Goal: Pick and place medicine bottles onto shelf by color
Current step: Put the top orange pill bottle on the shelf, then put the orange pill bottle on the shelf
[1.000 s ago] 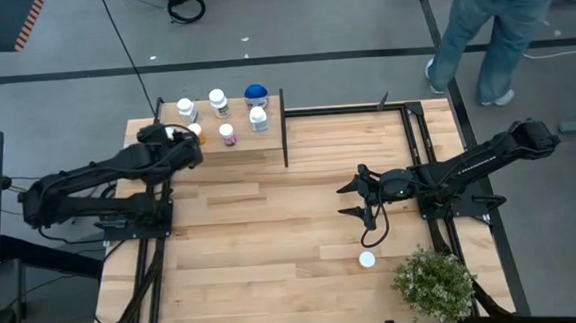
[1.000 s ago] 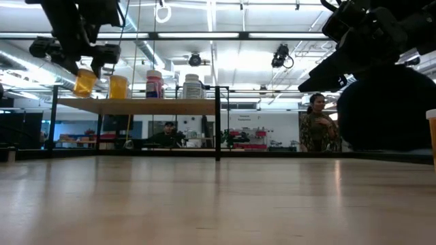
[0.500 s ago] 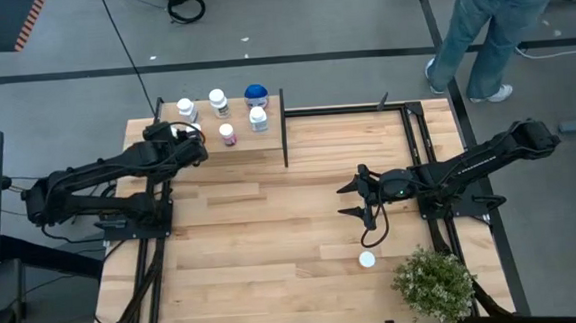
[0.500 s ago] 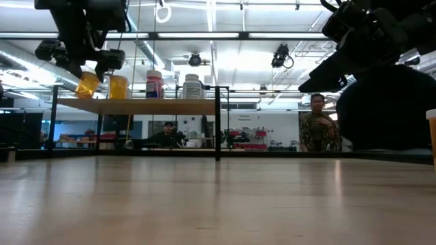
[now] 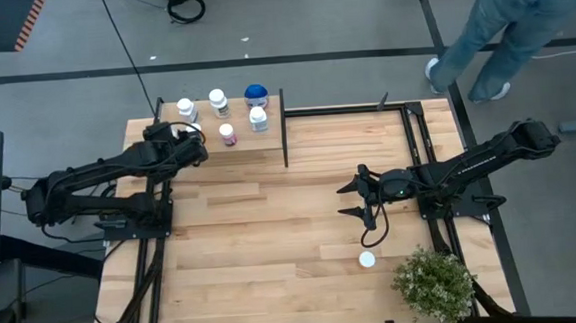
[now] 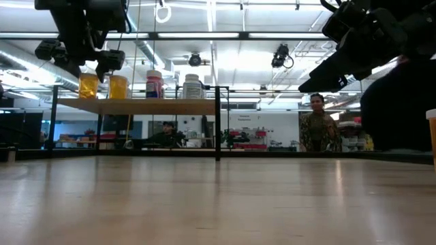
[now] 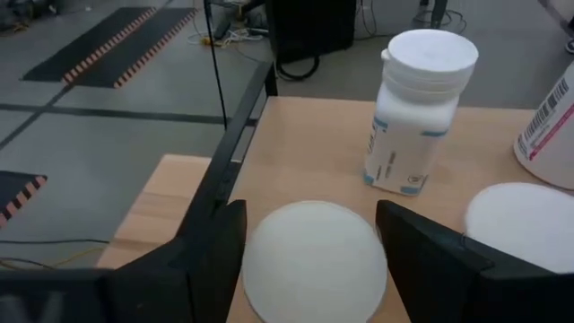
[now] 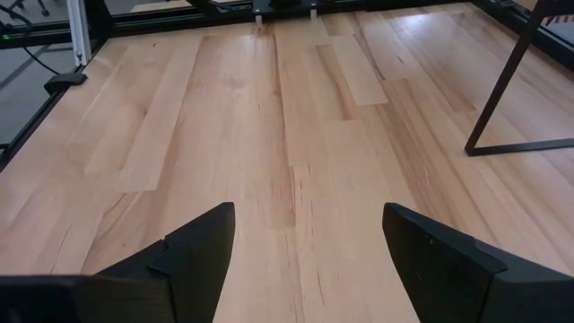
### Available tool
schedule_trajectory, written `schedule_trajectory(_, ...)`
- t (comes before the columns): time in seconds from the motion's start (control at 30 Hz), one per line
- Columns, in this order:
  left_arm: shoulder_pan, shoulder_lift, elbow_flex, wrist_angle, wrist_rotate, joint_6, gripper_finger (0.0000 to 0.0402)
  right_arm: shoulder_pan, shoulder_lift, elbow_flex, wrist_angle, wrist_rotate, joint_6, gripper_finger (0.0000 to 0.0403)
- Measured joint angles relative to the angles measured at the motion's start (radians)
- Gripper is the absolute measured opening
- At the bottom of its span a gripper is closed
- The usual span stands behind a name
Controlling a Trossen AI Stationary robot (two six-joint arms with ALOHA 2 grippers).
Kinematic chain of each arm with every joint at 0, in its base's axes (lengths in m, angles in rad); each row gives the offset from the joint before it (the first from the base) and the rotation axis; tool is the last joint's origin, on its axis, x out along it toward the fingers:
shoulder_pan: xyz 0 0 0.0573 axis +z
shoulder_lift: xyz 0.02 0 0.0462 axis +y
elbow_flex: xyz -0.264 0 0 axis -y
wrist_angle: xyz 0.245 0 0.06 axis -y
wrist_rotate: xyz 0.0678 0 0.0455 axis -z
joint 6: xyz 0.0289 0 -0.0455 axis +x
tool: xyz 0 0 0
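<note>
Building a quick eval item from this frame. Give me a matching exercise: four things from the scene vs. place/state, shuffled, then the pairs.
Things
1. left gripper
2. right gripper
3. blue-topped bottle
4. potted plant

Places or states
A. near right corner of the table
B. open, empty, above bare tabletop
C. standing on the shelf, far side
D. at the shelf, fingers either side of a white-capped bottle

Pairs: 1-D, 2-B, 3-C, 4-A
</note>
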Motion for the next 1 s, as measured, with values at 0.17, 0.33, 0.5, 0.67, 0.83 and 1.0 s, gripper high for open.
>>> schedule_trajectory(0.17,0.0,-0.001,0.0,0.003,-0.033,0.014,0.0258,0.0,0.0,0.0,0.0,0.0,0.0,0.0292)
schedule_trajectory(0.33,0.0,-0.002,0.002,0.015,-0.054,0.073,0.0255,0.0,0.0,0.0,0.0,0.0,0.0,0.0292)
schedule_trajectory(0.5,-0.006,-0.009,0.058,0.017,-0.049,0.205,0.0254,0.0,0.0,0.0,0.001,0.0,0.0,0.0292)
schedule_trajectory(0.67,-0.042,-0.03,0.17,0.022,-0.018,0.343,0.0261,0.0,0.0,0.0,0.001,0.0,0.003,0.0292)
schedule_trajectory(0.83,-0.133,-0.035,0.267,0.024,0.081,0.487,0.0255,0.0,0.0,0.0,0.001,-0.021,0.002,0.0292)
schedule_trajectory(1.0,-0.272,-0.035,0.299,0.082,0.156,0.565,0.025,0.0,0.0,0.001,-0.002,-0.106,0.037,0.0292)
